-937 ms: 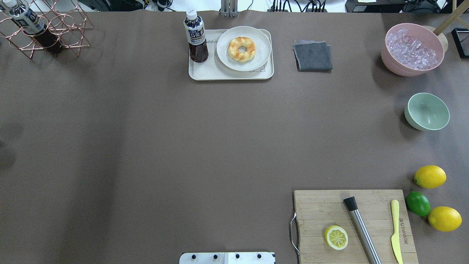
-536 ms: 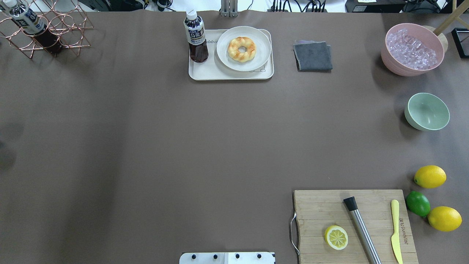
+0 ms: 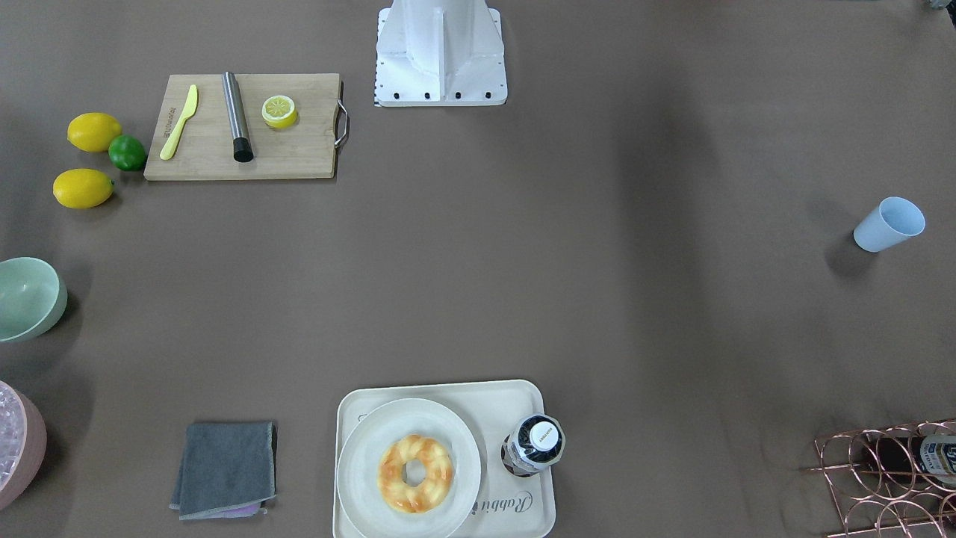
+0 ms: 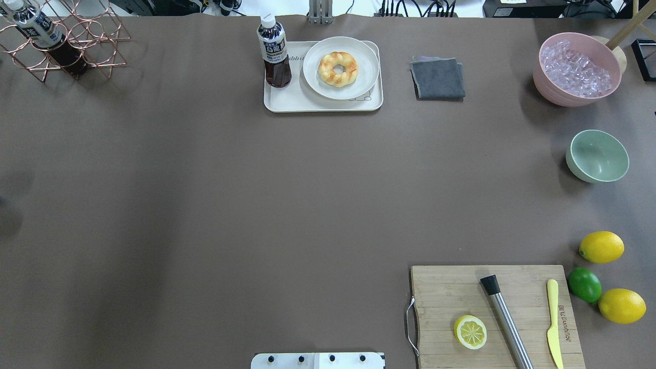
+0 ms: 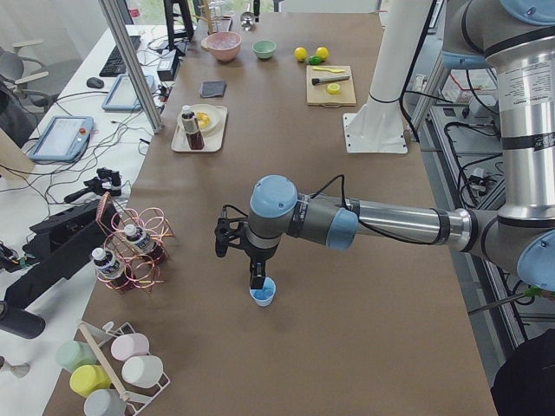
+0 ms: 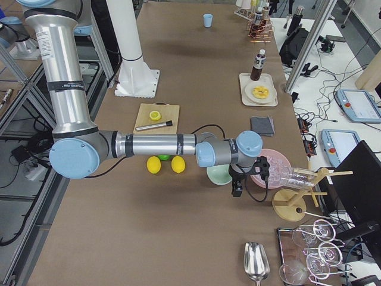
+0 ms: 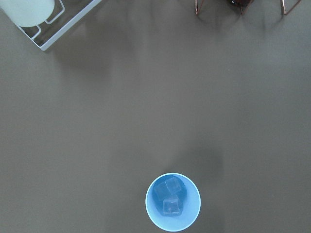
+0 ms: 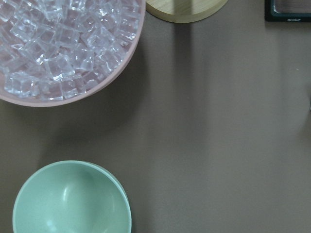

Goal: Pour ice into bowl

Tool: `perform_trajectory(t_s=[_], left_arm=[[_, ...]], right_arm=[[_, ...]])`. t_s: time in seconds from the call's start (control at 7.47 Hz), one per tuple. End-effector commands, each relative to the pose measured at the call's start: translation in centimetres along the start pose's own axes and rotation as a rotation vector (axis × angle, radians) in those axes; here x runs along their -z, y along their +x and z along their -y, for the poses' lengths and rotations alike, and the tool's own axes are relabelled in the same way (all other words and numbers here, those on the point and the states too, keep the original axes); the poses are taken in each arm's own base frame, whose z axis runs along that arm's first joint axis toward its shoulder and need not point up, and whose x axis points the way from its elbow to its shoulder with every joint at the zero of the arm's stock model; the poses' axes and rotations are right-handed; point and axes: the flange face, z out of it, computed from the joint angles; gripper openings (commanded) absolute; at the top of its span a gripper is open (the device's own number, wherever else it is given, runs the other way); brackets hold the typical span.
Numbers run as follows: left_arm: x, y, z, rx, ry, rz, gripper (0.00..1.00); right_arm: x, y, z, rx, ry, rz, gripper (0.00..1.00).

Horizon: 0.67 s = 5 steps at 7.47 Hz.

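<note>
The pale mint-green bowl (image 4: 597, 155) stands empty at the table's right side; it also shows in the right wrist view (image 8: 68, 201). Three clear ice cubes (image 7: 170, 196) lie in a light blue cup (image 7: 173, 202), which stands upright far out on the table's left end (image 3: 889, 224). My left gripper (image 5: 254, 282) hangs just above that cup; I cannot tell whether it is open or shut. My right gripper (image 6: 237, 189) hovers beside the bowl (image 6: 219, 174) and the pink tub; I cannot tell whether it is open or shut. Neither wrist view shows fingers.
A pink tub (image 4: 579, 69) full of ice stands behind the bowl. A tray (image 4: 323, 105) holds a doughnut plate and a bottle. A grey cloth (image 4: 438, 78), a cutting board (image 4: 451, 292), lemons (image 4: 601, 246) and a wire bottle rack (image 4: 77, 46) lie around.
</note>
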Motion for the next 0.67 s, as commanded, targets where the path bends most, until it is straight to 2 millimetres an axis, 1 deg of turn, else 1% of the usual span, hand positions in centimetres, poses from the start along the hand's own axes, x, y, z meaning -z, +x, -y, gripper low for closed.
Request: perform_trajectory(t_s=[0.0,0.13,0.27,0.4,0.54], left_arm=[[1.3,1.2,0.6,0.145,0.125,0.025,0.97],[0.5,1.2,-0.2,0.19,0.162,0.051,0.97],[-0.8,1.8,-1.1,0.224,0.198,0.078,0.97],[-2.4,2.7,-1.8,0.261,0.218,0.096,0.97],[-4.3,3.9,-2.7,0.305,0.246,0.123,0.97]], right_arm=[[-2.0,-4.8,2.6,0.008,-0.024,-0.02,0.99],[-2.9,-6.3,3.9,0.017,-0.036,-0.022,0.99],[-4.2,-6.9,4.9,0.042,-0.032,-0.024,0.99],[-5.7,-7.0,5.0,0.057,-0.024,-0.035,0.99],[-6.8,-6.5,4.8,0.075,-0.015,-0.041,0.98]])
